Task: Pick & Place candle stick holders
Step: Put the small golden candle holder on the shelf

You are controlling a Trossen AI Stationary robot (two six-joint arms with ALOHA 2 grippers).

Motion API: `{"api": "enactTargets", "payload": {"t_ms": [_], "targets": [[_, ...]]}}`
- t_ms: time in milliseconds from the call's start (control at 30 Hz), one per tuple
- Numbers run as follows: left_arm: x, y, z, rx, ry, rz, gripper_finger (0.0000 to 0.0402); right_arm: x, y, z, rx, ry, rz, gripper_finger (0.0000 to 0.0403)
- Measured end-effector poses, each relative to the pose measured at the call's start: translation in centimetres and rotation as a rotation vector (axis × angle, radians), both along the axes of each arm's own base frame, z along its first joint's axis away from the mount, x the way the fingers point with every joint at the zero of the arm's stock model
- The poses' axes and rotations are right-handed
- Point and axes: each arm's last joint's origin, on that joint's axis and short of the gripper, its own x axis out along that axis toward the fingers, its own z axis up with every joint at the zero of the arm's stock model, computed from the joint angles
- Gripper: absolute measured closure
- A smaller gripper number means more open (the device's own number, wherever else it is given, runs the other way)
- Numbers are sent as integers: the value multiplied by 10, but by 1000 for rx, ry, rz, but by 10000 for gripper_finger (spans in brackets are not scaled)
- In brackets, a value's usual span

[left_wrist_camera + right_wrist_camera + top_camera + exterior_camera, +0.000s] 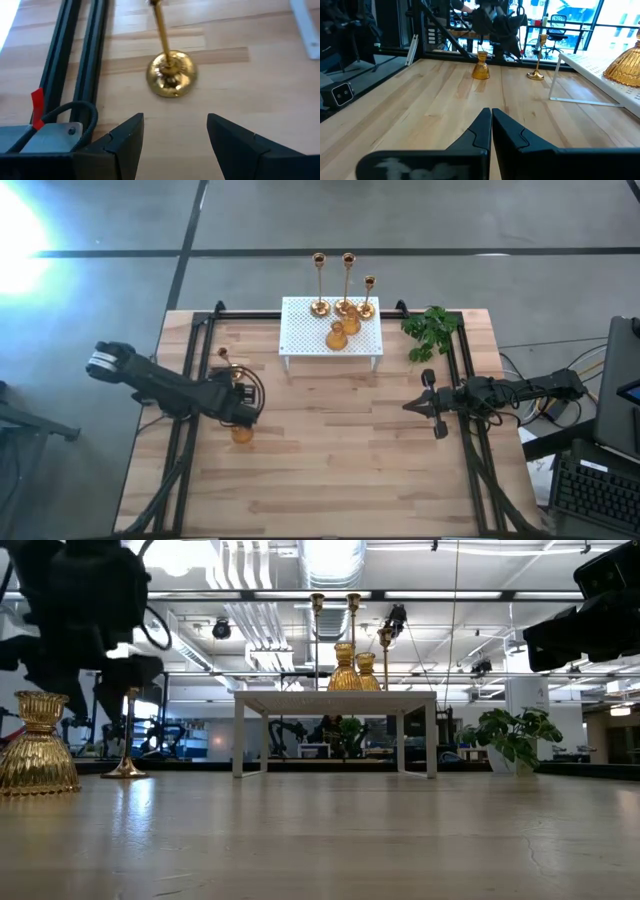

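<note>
Plant sprig (431, 331) beside white stand (331, 340).

Robotics lab: exposed ceiling ducts (250, 615), strip lighting, more robot arms (290, 730) beyond the table (320, 830), concrete floor (420, 215).

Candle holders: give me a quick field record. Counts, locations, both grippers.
on white stand: five gold holders, three tall stems at the far edge, two squat ones in front
on table: tall thin holder and squat holder, left side
left gripper: fingers open, empty, above the table beside the squat holder, facing the thin holder's base
right gripper: fingers shut, empty, waiting at the right side
other: green plant sprig right of the stand
</note>
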Motion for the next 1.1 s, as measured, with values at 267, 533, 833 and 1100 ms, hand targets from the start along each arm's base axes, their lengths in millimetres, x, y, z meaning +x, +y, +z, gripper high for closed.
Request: {"api": "enactTargets", "payload": {"t_ms": [267,533,833,1100], "targets": [[0,2,-20,89,-84,24,179,0,0,0,0,0,0,394],[-10,8,-36,208,-118,59,179,0,0,0,0,0,0,394],[-18,12,-53,298,-182,52,179,0,0,0,0,0,0,394],[-19,15,-55,385,-215,27,180,0,0,0,0,0,0,394]]}}
